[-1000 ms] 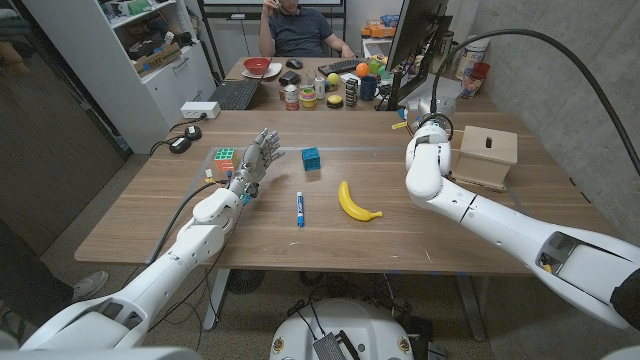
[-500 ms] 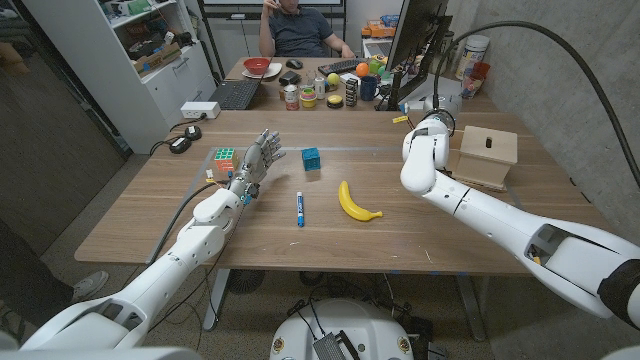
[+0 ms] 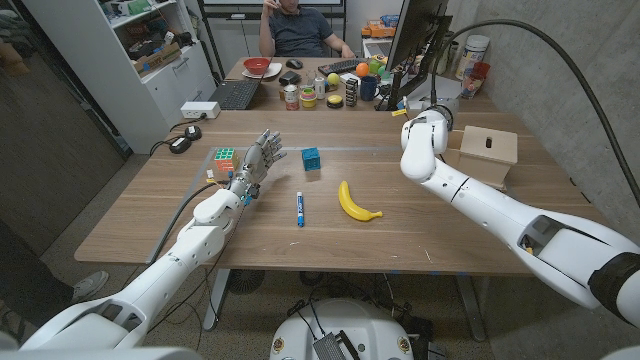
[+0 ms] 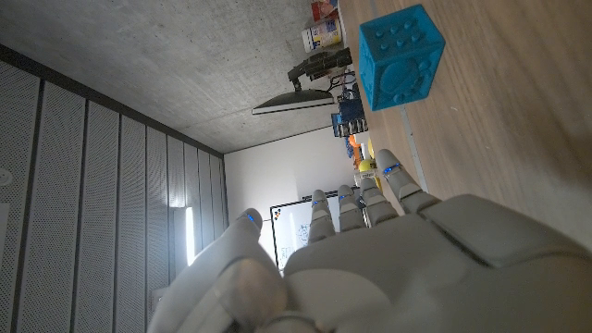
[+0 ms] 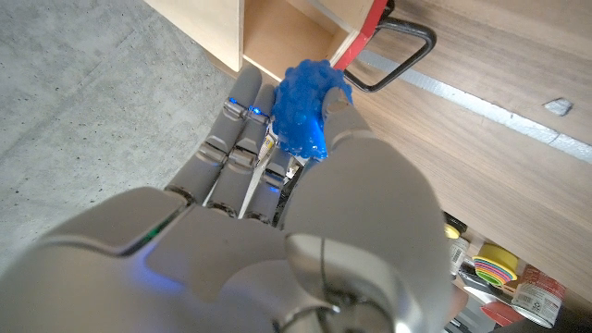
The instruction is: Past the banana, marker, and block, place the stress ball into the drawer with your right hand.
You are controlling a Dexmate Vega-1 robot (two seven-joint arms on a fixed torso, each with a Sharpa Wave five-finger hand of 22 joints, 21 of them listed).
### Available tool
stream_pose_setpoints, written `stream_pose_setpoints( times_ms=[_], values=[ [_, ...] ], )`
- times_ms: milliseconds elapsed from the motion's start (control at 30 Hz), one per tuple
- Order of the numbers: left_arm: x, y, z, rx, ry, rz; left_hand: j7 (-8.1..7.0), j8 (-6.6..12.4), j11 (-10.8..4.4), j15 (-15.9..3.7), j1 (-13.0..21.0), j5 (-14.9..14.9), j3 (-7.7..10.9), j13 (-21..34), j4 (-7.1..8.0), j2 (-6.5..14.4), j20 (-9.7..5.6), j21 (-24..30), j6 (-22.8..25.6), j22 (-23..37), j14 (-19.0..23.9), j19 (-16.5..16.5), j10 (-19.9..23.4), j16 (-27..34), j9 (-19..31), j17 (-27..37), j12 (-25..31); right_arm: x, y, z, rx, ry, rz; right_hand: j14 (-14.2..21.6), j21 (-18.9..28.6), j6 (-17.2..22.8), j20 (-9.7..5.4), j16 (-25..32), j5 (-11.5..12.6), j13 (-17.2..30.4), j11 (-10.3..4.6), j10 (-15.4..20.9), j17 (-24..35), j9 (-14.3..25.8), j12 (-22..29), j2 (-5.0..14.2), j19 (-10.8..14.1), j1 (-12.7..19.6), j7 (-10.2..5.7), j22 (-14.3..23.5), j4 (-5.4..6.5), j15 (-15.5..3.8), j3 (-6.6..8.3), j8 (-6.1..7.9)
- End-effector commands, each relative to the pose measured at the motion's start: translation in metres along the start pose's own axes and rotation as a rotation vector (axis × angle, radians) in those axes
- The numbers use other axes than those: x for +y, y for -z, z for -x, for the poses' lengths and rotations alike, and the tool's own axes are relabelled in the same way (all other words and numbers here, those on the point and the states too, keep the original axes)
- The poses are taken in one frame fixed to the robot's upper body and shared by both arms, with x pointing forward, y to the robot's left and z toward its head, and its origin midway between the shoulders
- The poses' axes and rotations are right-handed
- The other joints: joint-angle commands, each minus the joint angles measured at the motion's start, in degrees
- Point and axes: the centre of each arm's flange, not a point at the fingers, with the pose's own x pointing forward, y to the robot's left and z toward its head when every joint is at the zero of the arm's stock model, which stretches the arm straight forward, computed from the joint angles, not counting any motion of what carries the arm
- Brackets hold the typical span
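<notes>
The right hand (image 5: pixel 277 139) is gripping the blue stress ball (image 5: pixel 303 106), fingers curled around it and the thumb pressing from the other side, so the ball is bulging out between them; that tight wrap looks meant to keep a soft, squashy thing from slipping while it is being carried. In the head view the right arm is reaching across the right of the frame with its wrist bent toward the wooden drawer box (image 3: pixel 486 152) at the right middle, the hand itself being hidden behind the forearm there. The right wrist view is showing the ball just in front of the box's open light-wood cavity, near a red and black handle, which suggests the hand is lining up for the drop without yet being inside. The left hand (image 3: pixel 257 160) is standing idle left of centre, holding nothing, fingers apart and pointing level over the table, out of the way. The banana (image 3: pixel 355 202), marker (image 3: pixel 299 208) and blue block (image 3: pixel 311 159) are lying mid-table, well apart from the drawer, with a colour cube (image 3: pixel 224 158) near the left hand. The table (image 3: pixel 150 215) is plain brown wood; beyond it a cluttered desk, a seated person, shelving and a concrete wall are filling the room.
</notes>
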Motion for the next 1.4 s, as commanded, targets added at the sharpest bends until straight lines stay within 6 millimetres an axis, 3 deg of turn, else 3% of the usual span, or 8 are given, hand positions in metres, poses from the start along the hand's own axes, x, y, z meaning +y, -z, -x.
stream_pose_setpoints(
  times_ms=[33, 533, 1400],
  values=[
    [-0.002, 0.002, 0.000, 0.001, 0.015, 0.003, -0.22, 0.26, 0.46, 0.37, -0.68, 0.44, -0.12, 0.25, 0.00, -0.11, 0.53, -0.20, -0.03, 0.09, 0.29, 0.15, 0.15, 0.24, 0.16, 0.16, 0.32, 0.001, -0.006, -0.006, 0.006, -0.046, 0.027, 0.03, 0.56, 9.41, -9.01, 0.34, 0.22, 0.04, 0.14, 0.61, 0.20, 0.78, 0.08, 2.13, -0.11, 2.10, 7.68, 0.24, -0.11, -7.22, -0.17, 3.60],
    [-0.010, 0.003, -0.002, -0.005, 0.043, 0.017, 0.07, 0.34, 0.85, 0.46, -0.90, 0.46, -0.43, 0.25, 0.04, -0.40, 0.66, -0.34, 0.21, 0.09, 0.31, 0.07, 0.06, 0.26, 0.17, 0.17, 0.30, 0.003, -0.009, -0.015, 0.109, -0.088, 0.087, -0.90, 1.21, 11.76, -9.32, 0.04, 0.25, 0.10, -0.48, -0.28, -0.05, -0.37, -0.57, 2.70, -0.95, 5.74, 8.14, 0.30, -0.88, -7.14, -0.25, 3.72],
    [-0.016, 0.005, -0.004, -0.008, 0.070, 0.023, 0.09, 0.33, 0.91, 0.40, -1.35, 0.52, -0.99, 0.25, 0.14, -0.84, 0.78, -0.51, 0.30, 0.10, 0.31, 0.11, -0.05, 0.28, 0.17, 0.19, 0.28, 0.019, -0.019, -0.034, 0.209, -0.150, 0.104, -0.30, 1.94, 12.19, -9.25, 0.54, -0.11, 0.04, -0.14, 0.76, 0.01, -1.59, -0.43, 3.99, -2.10, 7.45, 8.22, 0.42, -0.07, -7.04, -0.79, 2.75]
  ],
)
